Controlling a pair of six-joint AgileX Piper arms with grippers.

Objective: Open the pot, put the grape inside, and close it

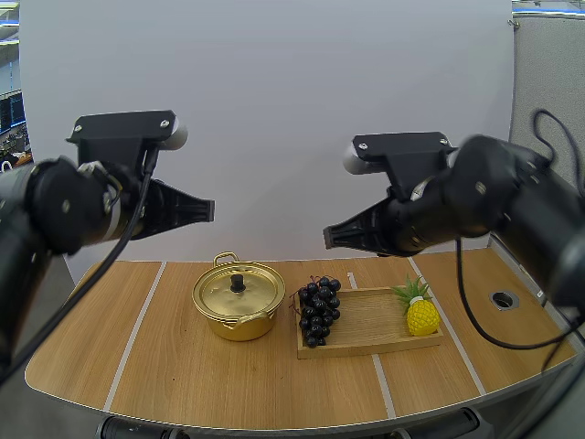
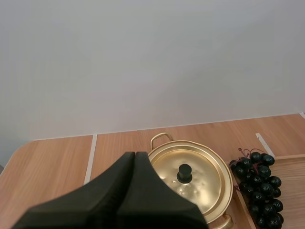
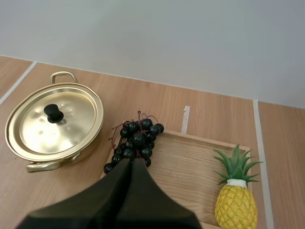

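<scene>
Lidded pot [image 1: 238, 302] left of tray [image 1: 375, 322] — grapes [image 1: 318, 309] at tray's left end, pineapple [image 1: 421, 311] right

gold pot [image 1: 239, 325] upright on the table [image 1: 183, 366], shut under a matching lid [image 1: 219, 293] with a black knob. dark grapes [image 1: 319, 311] just beside it, lying at the left end of the wooden tray [image 1: 370, 320].

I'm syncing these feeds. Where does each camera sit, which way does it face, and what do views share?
High view: behind and above the bases, looking down over the table; left gripper and right gripper raised above it.
Left wrist view: on the left arm, looking past its shut gripper at the pot.
Right wrist view: on the right arm, looking past its shut gripper at the grapes and pineapple.
Shared: all show pot and grapes.
</scene>
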